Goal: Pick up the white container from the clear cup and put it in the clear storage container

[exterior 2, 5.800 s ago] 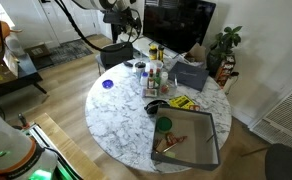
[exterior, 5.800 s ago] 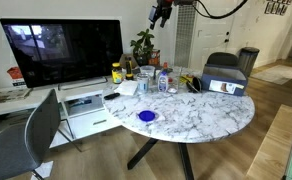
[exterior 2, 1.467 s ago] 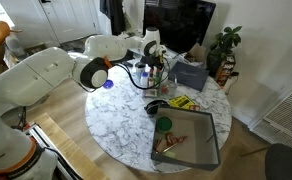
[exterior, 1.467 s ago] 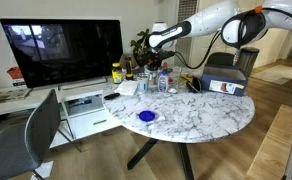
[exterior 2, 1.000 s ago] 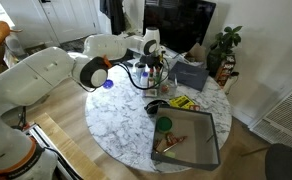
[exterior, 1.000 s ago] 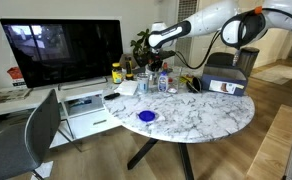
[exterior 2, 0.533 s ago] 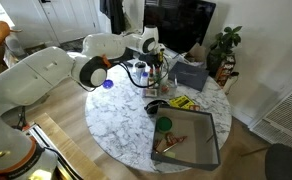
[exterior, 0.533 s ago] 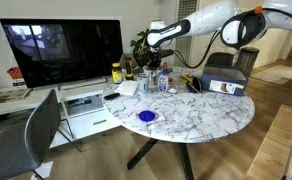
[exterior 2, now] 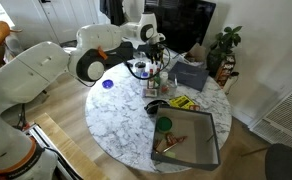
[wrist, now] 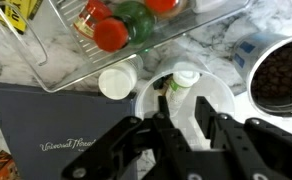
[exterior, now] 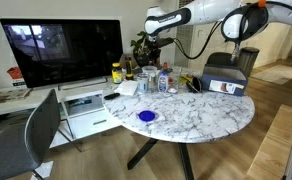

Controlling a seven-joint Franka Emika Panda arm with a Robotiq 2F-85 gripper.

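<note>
In the wrist view my gripper [wrist: 182, 101] hangs straight above the clear cup [wrist: 226, 105], whose round rim shows under the fingers. The white container [wrist: 186, 80], a small white bottle with a green band, sits between my fingertips, which are shut on it. The clear storage container [wrist: 201, 22] lies just beyond the cup and holds red and green items. In both exterior views the gripper [exterior: 151, 33] [exterior 2: 156, 46] is raised above the cluster of items at the table's back edge. The bottle is too small to make out there.
A dark grey box [wrist: 46, 125] stands beside the cup. A tin of dark beans [wrist: 281, 75] is on the cup's other side. A yellow packet [exterior 2: 181, 101], a green lid [exterior 2: 164, 125] and a large tray [exterior 2: 211, 150] lie on the marble table [exterior 2: 116, 120]. A blue lid [exterior: 146, 116] lies apart.
The arm has come down from well above the cluster of items to nearer it. The jaws have closed.
</note>
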